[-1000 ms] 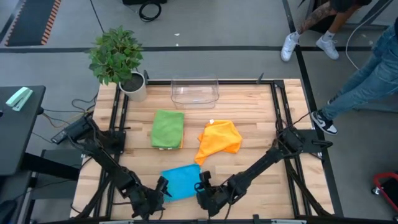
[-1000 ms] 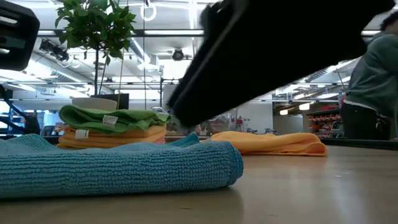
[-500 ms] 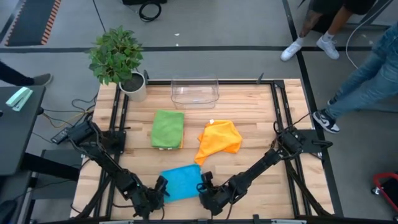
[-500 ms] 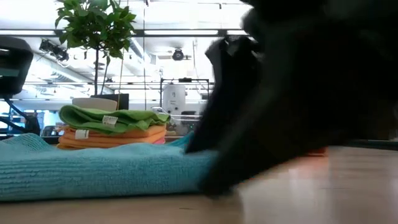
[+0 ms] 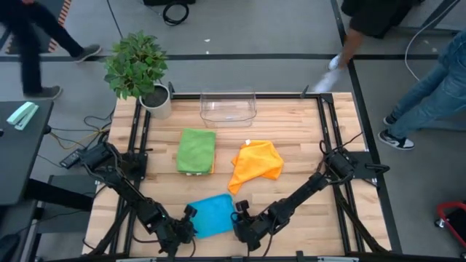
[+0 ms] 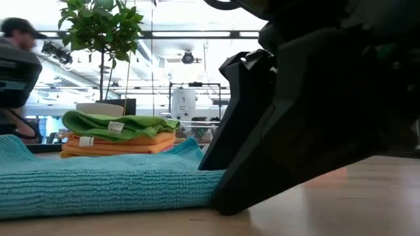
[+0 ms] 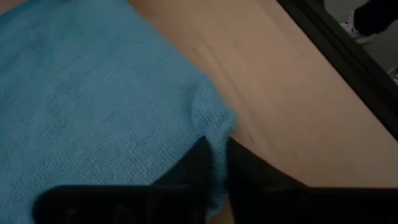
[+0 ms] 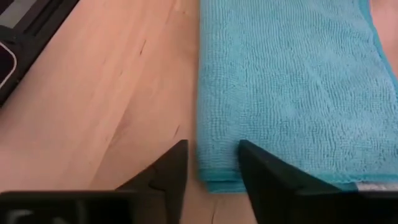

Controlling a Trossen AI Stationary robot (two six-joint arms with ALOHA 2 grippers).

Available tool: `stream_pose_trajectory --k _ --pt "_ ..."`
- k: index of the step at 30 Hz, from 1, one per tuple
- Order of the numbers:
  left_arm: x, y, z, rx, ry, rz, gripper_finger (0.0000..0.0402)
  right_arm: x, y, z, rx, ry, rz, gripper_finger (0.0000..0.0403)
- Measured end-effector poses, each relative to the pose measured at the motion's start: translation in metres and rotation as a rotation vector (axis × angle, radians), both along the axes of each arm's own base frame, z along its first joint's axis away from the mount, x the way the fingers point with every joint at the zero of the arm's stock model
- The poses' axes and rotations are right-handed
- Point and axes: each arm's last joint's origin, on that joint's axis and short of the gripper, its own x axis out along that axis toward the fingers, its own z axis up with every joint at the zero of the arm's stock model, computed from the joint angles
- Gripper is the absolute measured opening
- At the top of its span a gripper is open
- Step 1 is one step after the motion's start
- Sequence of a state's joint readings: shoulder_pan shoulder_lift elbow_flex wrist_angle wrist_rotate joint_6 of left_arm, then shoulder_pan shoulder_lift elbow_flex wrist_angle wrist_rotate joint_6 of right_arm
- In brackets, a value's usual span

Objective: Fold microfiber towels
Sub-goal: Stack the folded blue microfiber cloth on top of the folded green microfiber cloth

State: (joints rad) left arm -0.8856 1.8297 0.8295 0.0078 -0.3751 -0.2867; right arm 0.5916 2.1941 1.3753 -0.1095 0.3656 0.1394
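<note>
While my left gripper [image 7: 214, 163] pinches the blue towel [image 5: 212, 214] corner, my right gripper [image 8: 211, 163] (fingers apart) seemingly straddles its edge.

A potted plant [image 5: 137, 69] and a clear plastic bin [image 5: 228, 106] stand along the wooden table's [image 5: 298, 145] far edge.

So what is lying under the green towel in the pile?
Under the green towel lie orange towels, at least two folded layers. A pink edge seems to peek out lower down. Anything deeper in the stack is covered by the blue towel in front.
</note>
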Motion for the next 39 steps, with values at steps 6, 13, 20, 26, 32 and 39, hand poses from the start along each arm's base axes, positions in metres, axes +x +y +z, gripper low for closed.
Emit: stream_pose_trajectory --k 6,13,20,26,32,39 --pt "0.001 -0.001 0.0 -0.02 -0.013 0.016 0.0018 0.002 -0.003 -0.001 -0.001 -0.008 -0.033 0.0039" --pt "0.002 0.0 0.016 -0.125 -0.058 0.077 0.0012 0.003 -0.005 0.012 -0.001 -0.008 -0.071 0.0011" --pt "0.001 0.003 0.067 -0.358 -0.206 0.228 0.0012 0.001 -0.024 0.096 0.085 -0.072 -0.133 0.0009" --pt "0.004 0.01 0.099 -0.496 -0.441 0.462 0.0012 -0.015 -0.086 0.174 0.109 -0.12 -0.274 0.0008" --pt "0.016 0.019 0.107 -0.547 -0.726 0.799 0.0012 -0.025 -0.152 0.214 0.073 -0.16 -0.371 0.0008" --pt "0.057 0.034 0.116 -0.521 -0.915 1.038 0.0012 -0.011 -0.207 0.207 0.001 -0.106 -0.329 0.0008"
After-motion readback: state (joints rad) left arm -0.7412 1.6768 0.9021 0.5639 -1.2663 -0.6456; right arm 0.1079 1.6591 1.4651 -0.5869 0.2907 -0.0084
